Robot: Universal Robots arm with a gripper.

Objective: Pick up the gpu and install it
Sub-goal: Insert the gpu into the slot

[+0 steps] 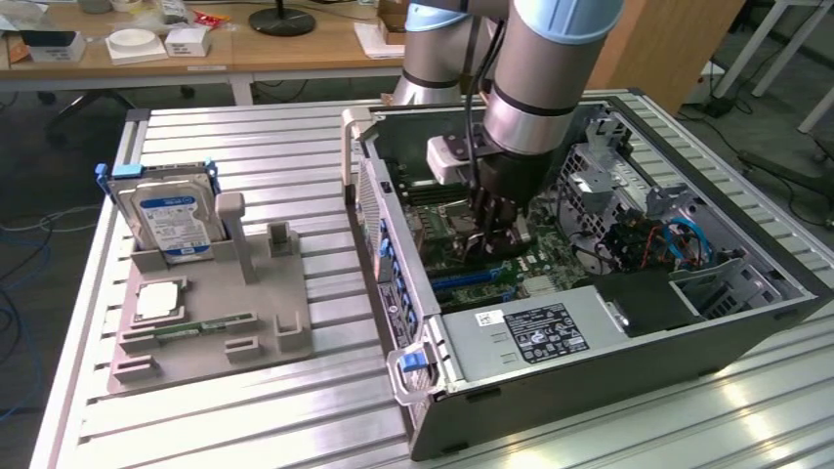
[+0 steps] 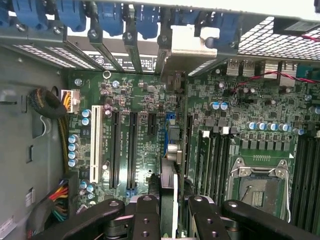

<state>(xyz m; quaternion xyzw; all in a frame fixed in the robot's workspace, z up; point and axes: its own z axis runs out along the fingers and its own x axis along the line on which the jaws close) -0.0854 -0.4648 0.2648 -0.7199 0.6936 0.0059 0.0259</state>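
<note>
Deep inside the computer case (image 1: 587, 391), your gripper (image 2: 172, 207) pinches the gpu (image 2: 172, 147) edge-on over the motherboard (image 2: 145, 95), seemingly to align it with a slot.

The graphics card (image 2: 169, 192) stands upright on its long edge inside the open computer case (image 1: 573, 381). From above it shows edge-on, as a thin dark strip with a paler stripe along it. It is over the green board (image 2: 140, 100), running parallel to the long black slots (image 2: 131, 150) and just beside them. Its silver metal bracket (image 2: 184, 47) is at the slotted wall on the exterior view's left, close among the blue clips (image 2: 112, 15). At the card's other end the gripper (image 2: 172, 215) has a finger against each face. I cannot tell whether the bottom edge is seated in a slot.
</note>
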